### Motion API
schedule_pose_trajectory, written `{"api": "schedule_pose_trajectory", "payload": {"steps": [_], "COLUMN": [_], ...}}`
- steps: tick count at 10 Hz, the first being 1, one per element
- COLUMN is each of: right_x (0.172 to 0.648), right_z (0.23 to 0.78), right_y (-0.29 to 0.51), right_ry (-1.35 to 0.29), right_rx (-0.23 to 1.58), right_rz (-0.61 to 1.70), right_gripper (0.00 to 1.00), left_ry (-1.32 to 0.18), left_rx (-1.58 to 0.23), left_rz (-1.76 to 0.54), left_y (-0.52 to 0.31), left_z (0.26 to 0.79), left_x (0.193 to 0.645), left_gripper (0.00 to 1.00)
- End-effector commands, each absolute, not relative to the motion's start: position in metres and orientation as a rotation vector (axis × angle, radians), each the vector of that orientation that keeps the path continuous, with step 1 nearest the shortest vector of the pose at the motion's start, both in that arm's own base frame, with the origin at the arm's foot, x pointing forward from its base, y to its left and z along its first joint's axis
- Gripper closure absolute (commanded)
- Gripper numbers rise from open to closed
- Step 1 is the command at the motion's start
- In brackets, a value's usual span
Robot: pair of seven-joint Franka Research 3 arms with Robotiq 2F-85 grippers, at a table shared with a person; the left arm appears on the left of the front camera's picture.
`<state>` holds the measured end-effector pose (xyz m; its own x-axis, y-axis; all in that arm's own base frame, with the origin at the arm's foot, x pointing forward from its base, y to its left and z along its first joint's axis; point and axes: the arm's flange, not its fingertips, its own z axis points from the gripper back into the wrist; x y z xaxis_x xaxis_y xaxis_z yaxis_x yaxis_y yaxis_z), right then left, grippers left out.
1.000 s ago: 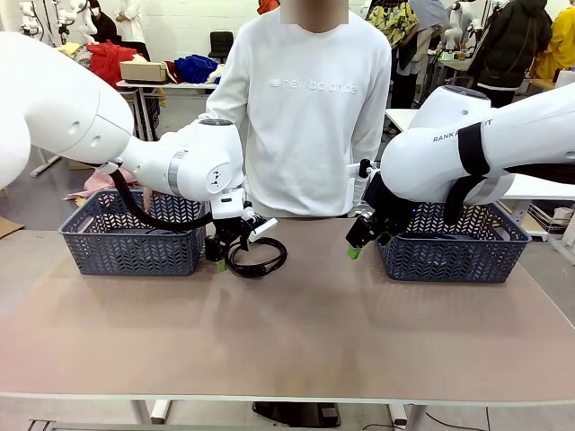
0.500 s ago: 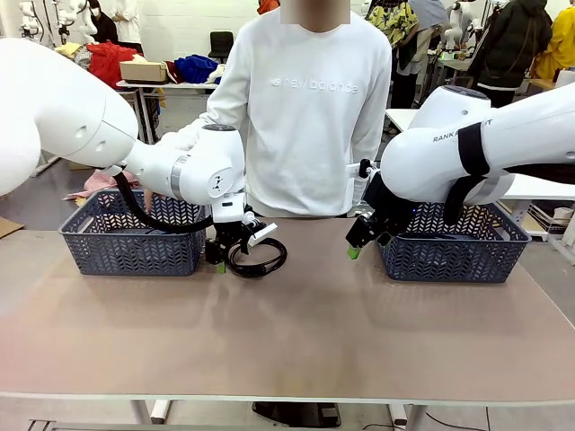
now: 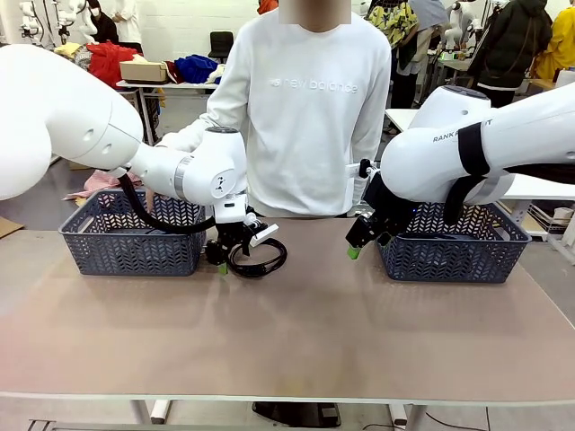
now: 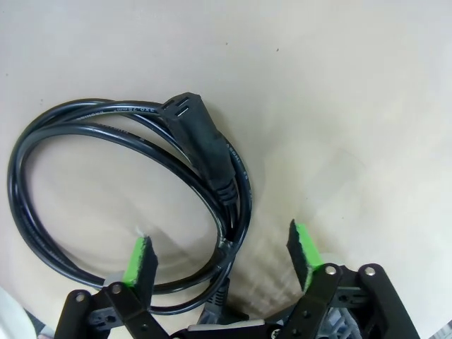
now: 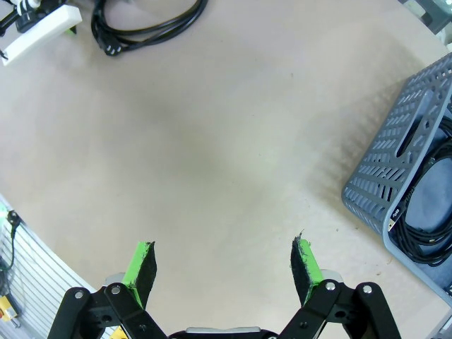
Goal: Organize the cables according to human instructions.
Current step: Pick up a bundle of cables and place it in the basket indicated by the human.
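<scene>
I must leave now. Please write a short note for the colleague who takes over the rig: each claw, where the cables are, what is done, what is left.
Left claw: open, low over the coiled black cable with a chunky plug on the table, green pads on either side of the strands; nothing gripped.
Right claw: open, empty, over bare table beside the right grey plastic basket.
Done: at least one black cable lies in the right basket.
Left grey plastic basket: contents cannot be told.
Left: close on the coil, lift it, put it where the person says.
</scene>
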<state>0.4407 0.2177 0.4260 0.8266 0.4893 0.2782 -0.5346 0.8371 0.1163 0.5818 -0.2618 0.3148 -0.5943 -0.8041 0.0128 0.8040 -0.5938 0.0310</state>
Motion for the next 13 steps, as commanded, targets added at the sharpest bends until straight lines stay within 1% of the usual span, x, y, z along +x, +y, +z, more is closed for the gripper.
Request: {"api": "schedule_pose_trajectory", "payload": {"steps": [1,2,3,4,5,6,7,8,9,10,11,12,13], "right_x": [0.44,0.44,0.44,0.44,0.44,0.44,0.44,0.44,0.44,0.44,0.44,0.44,0.44], "right_z": [0.428,0.428,0.428,0.428,0.428,0.428,0.428,0.428,0.428,0.428,0.428,0.428,0.428], "right_y": [0.218,0.218,0.218,0.218,0.218,0.218,0.218,0.218,0.218,0.218,0.218,0.218,0.218], "right_ry": [-0.247,-0.247,-0.247,-0.247,-0.247,-0.247,-0.247,-0.247,-0.247,-0.247,-0.247,-0.247,-0.247], "right_rx": [0.194,0.194,0.194,0.194,0.194,0.194,0.194,0.194,0.194,0.194,0.194,0.194,0.194], "right_rz": [0.548,0.548,0.548,0.548,0.548,0.548,0.548,0.548,0.548,0.548,0.548,0.548,0.548], "right_gripper": [0.0,0.0,0.0,0.0,0.0,0.0,0.0,0.0,0.0,0.0,0.0,0.0,0.0], "left_ry": [-0.018,-0.017,-0.015,-0.011,-0.009,-0.007,-0.006,-0.007,-0.013,-0.013,-0.009,-0.008,-0.004], "left_rx": [0.008,0.005,0.005,0.006,0.004,0.001,-0.002,-0.003,-0.001,-0.006,-0.003,-0.001,0.003], "left_rz": [-2.233,-2.231,-2.228,-2.227,-2.227,-2.226,-2.225,-2.222,-2.218,-2.221,-2.227,-2.235,-2.247], "left_y": [-0.26,-0.26,-0.26,-0.26,-0.26,-0.26,-0.26,-0.26,-0.26,-0.26,-0.261,-0.262,-0.262], "left_z": [0.318,0.318,0.318,0.318,0.317,0.317,0.317,0.317,0.319,0.32,0.322,0.325,0.331], "left_x": [0.585,0.585,0.585,0.585,0.585,0.586,0.586,0.586,0.586,0.585,0.584,0.583,0.58], "left_gripper": [0.19,0.38,0.23,0.57,0.42,0.76,0.61,0.94,0.79,1.0,0.98,1.0,1.0]}}
